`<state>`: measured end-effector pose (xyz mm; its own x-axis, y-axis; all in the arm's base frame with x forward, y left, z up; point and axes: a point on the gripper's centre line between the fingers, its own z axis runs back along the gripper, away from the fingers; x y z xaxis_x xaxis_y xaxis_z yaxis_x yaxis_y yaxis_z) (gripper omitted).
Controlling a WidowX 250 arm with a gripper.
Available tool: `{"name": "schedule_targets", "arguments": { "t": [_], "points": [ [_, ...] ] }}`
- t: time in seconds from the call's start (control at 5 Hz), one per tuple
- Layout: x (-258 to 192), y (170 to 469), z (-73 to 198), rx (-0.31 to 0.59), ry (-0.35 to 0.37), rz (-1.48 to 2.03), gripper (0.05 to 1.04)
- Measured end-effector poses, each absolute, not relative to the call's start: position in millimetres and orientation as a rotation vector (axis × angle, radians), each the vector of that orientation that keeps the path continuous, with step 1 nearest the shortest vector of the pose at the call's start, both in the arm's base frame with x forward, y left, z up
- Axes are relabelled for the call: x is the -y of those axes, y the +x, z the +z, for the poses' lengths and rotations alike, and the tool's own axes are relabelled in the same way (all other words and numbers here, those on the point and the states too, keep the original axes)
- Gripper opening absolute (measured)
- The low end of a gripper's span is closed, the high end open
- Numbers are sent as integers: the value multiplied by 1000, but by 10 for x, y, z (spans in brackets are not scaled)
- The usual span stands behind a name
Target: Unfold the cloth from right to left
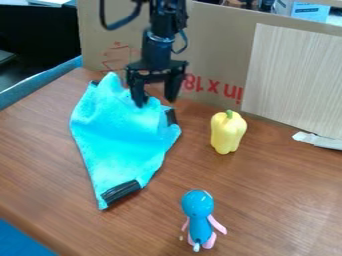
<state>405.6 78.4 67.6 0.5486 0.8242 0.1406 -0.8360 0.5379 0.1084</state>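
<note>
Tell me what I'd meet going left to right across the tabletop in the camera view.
Bright blue cloth, blue toy figure with pink limbs, yellow pepper, pale strip by the panel's foot.

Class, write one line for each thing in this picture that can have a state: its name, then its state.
Bright turquoise cloth with black strips: rumpled, not fully spread flat
Black two-finger gripper: open, at the cloth's upper part
Yellow bell pepper: whole, stem on
Blue toy figure with pink limbs: not held
Brown cardboard sheet: standing upright
</note>
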Motion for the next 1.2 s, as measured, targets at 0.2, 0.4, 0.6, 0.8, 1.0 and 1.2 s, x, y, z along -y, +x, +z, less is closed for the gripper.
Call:
{"name": "schedule_targets", "arguments": {
  "t": [0.2,0.4,0.6,0.8,1.0,1.2],
  "points": [
    [-774,4109,684,82,170,992,677],
    [-776,4141,685,99,162,976,373],
    [-760,4124,613,87,129,940,163],
    [-943,4045,580,50,104,925,72],
    [-1205,3949,561,25,88,915,65],
    [-1455,3828,555,-10,54,897,64]
  ]
}}
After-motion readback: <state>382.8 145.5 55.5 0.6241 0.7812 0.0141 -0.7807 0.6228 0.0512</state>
